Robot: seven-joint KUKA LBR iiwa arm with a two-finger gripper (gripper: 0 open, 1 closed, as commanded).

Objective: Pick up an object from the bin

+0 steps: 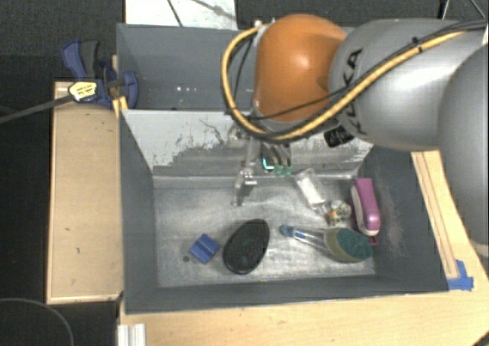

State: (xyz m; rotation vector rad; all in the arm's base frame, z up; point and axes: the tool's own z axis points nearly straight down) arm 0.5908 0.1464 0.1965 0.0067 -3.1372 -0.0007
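Note:
My gripper (263,181) hangs below the orange wrist cover over the back middle of the bin, close to the rear wall. It is open and nothing sits between its fingers; one thin metal finger (244,182) points down to the left. Just right of it lies a small white, clear piece (309,188). In front of it, on the bin floor, lies a black oval object (246,246), with a small blue block (204,248) on its left.
At the right lie a pink-purple oblong thing (367,205), a small brown-and-white bit (335,215) and a brush with a blue handle and a round green head (348,244). The big arm covers the bin's back right.

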